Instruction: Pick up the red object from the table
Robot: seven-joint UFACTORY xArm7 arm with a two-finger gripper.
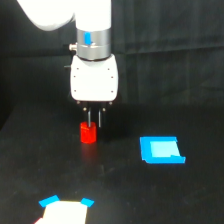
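Note:
The red object (88, 133) is a small stubby red cylinder standing on the black table (45, 165), left of centre in the exterior view. My gripper (94, 123) hangs straight down from the white wrist right above it. The two thin dark fingers (99, 119) stand a small gap apart with nothing between them. Their tips end about level with the red object's top. The left finger meets the top edge, and the right finger is just off its right side. I cannot tell whether the tips touch it.
A flat blue rectangle (161, 150) lies on the table to the exterior view's right of the red object. A white patch with blue corners (65, 210) sits at the bottom edge. A dark curtain forms the backdrop.

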